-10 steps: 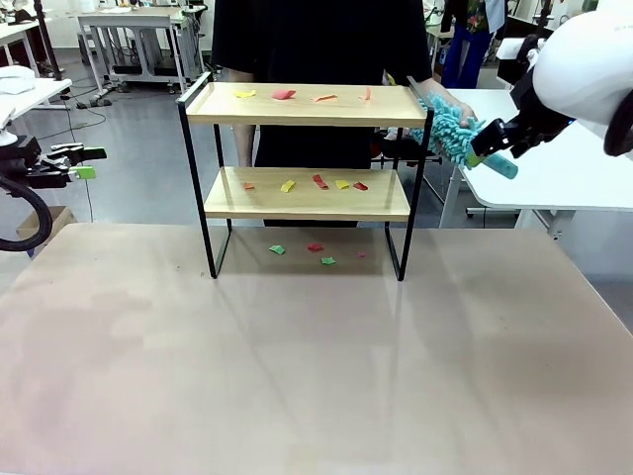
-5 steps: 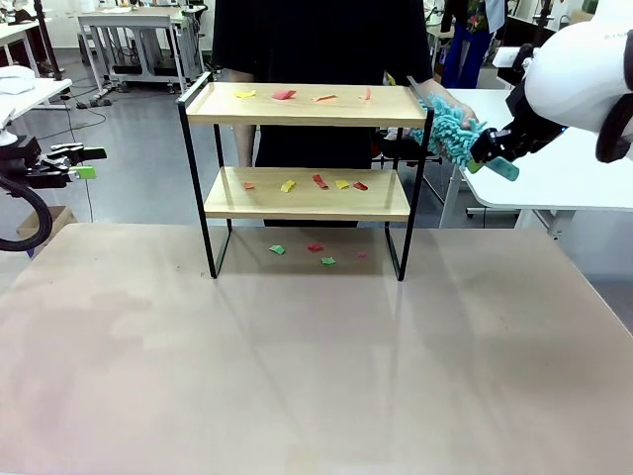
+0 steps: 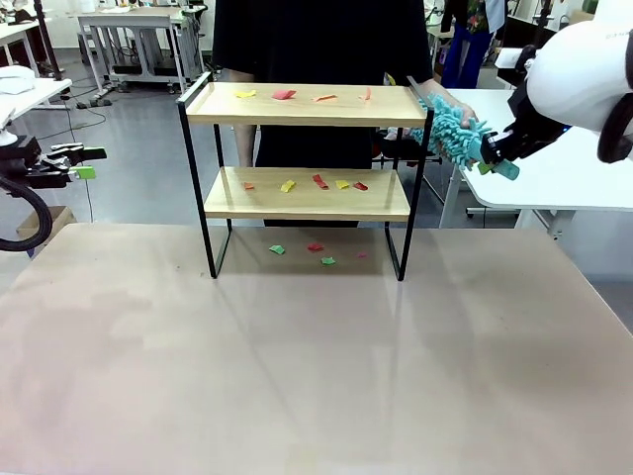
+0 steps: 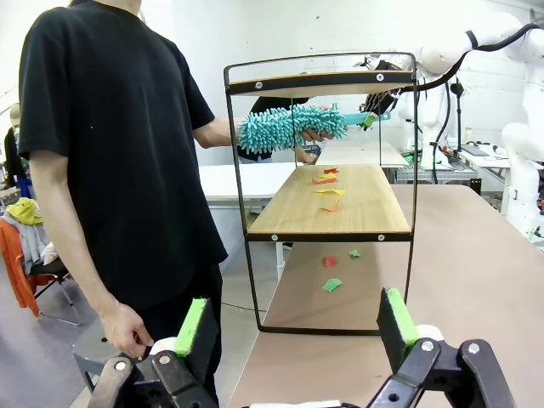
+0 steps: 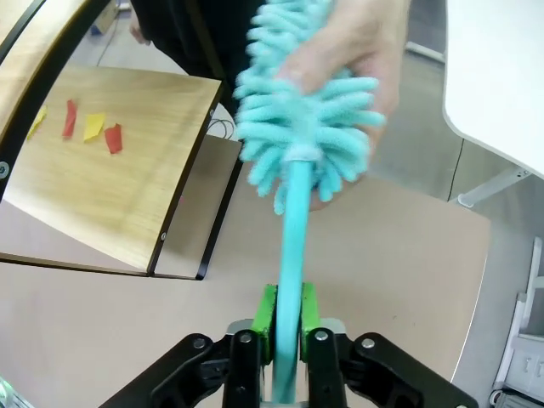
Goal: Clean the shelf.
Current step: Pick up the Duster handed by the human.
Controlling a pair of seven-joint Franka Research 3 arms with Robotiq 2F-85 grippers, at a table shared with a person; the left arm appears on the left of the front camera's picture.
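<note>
The shelf [image 3: 307, 106] stands at the table's far side, two wooden boards in a black frame, with coloured paper scraps [image 3: 318, 181] on both boards and on the table under it. My right gripper [image 3: 492, 152] is off the shelf's right end, shut on the handle of a teal fluffy duster [image 3: 452, 129] [image 5: 299, 127]. A person's hand [image 5: 365, 51] grips the duster's head. The hand and duster also appear beyond the shelf [image 4: 327, 170] in the left wrist view, duster [image 4: 289, 126]. My left gripper [image 3: 81, 163] [image 4: 293, 327] hangs open at the far left, off the table.
The person [image 3: 316, 40] stands behind the shelf. A white desk [image 3: 554, 168] lies behind my right arm. More scraps [image 3: 316, 252] lie on the table beneath the lower board. The near table [image 3: 316, 366] is bare.
My right gripper has shifted slightly down. The left arm has not moved.
</note>
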